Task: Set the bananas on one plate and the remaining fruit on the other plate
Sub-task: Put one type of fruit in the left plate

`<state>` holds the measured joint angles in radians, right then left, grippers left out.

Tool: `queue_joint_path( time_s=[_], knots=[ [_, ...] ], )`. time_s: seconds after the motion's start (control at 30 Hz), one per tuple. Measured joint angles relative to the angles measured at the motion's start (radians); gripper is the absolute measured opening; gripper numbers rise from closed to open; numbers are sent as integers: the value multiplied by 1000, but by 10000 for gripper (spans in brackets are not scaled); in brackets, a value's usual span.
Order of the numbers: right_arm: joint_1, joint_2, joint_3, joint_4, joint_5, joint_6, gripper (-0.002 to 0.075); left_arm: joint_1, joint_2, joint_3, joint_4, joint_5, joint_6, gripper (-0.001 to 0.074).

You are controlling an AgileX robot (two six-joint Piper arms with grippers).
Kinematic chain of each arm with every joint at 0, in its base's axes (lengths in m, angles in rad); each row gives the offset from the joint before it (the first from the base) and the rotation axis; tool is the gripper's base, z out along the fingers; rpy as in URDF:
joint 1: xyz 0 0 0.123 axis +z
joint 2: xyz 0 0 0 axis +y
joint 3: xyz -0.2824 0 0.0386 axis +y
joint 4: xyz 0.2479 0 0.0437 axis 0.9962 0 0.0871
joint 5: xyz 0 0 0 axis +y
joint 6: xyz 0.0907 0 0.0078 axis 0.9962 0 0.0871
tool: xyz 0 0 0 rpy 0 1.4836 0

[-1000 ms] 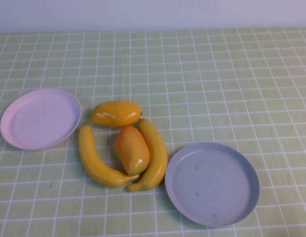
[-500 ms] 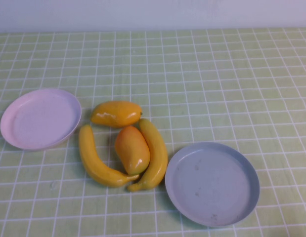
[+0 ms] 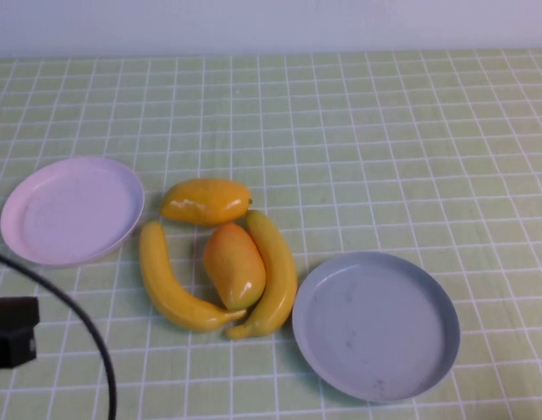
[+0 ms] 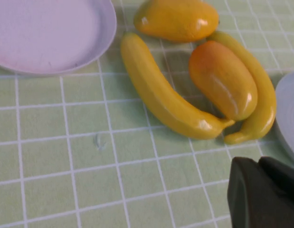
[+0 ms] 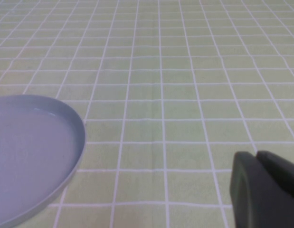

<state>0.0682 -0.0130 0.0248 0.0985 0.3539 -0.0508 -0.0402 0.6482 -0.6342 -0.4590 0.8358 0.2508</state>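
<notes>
Left gripper: only a dark corner of it shows in the left wrist view, with the arm's black body and cable at the table's 8 o'clock edge in the high view; it is shut on nothing. It looks down on the fruit pile, which suggests this arm is lining up for the first pick.
Pink plate: bare, at about 9 o'clock of the pile, just beside the fruit, so a short carry for the mangoes.
Bananas: left banana and right banana curve toward each other, tips nearly meeting at 6 o'clock, cradling one mango.
Mangoes: upper mango lies across the pile's 12 o'clock; lower mango is wedged between the bananas, touching both, so it probably has to come out before the bananas lift cleanly.
Grey plate: bare, at 4 o'clock of the pile, its rim just beside the right banana.
Right gripper: a dark corner in its wrist view, near the grey plate's rim over bare table; shut on nothing.
Progress: nothing sorted yet.
</notes>
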Motion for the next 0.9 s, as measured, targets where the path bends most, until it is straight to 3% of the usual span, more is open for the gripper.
queue_joint_path(
  time_s=[0.27,0.47,0.7,0.9],
  knots=[
    [0,0,0,0,0,0,-17,-28,414,-264,15,69,129,1],
    [0,0,0,0,0,0,-17,-184,673,-429,36,81,35,1],
    [0,0,0,0,0,0,-17,-375,896,-645,245,145,-70,1],
    [0,0,0,0,0,0,-17,-386,1053,-919,294,356,195,0]
  ],
)
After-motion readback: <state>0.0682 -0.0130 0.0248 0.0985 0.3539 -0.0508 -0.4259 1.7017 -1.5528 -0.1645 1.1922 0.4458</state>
